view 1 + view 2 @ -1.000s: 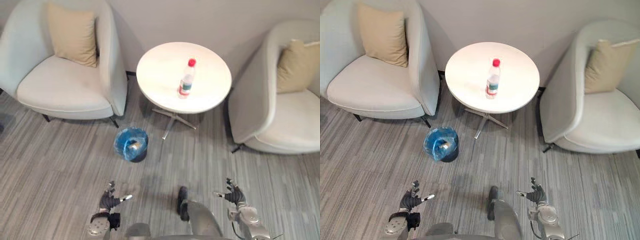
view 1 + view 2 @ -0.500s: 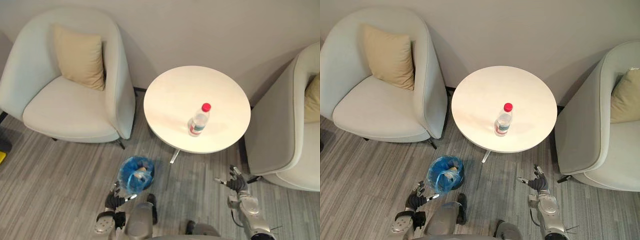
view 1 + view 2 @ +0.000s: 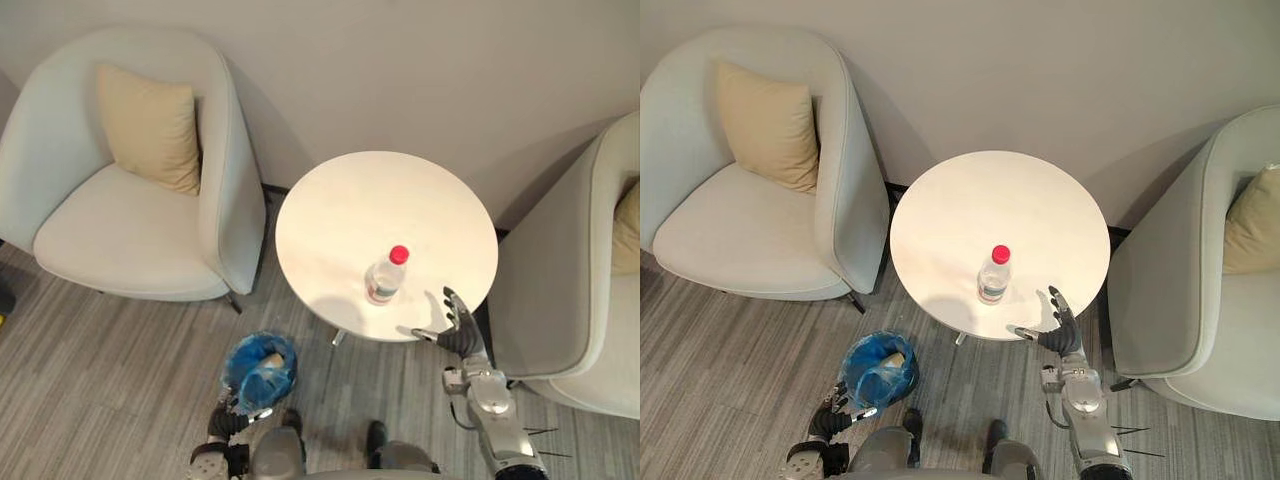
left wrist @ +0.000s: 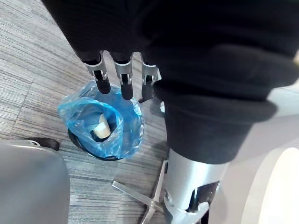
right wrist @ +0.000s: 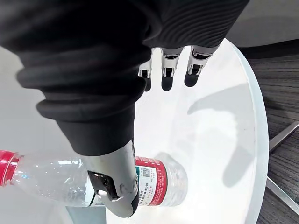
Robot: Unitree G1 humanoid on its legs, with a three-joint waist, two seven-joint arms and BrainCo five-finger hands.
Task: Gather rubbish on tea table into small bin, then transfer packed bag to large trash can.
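The left hand (image 3: 832, 418) hangs low, fingers loose and empty, just beside the blue-bagged small bin (image 3: 250, 376). The right hand (image 3: 458, 328), a little lower a second ago, now spreads wide and empty over the near edge of the tea table (image 3: 380, 195), beside the upright water bottle (image 3: 384, 277).

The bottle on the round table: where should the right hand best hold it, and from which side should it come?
Grip the bottle round its middle, at the label, below the red cap. It stands upright with a round body, so a sideways wrap probably suits. Come from the robot's right, where the open right hand is, at the table edge.
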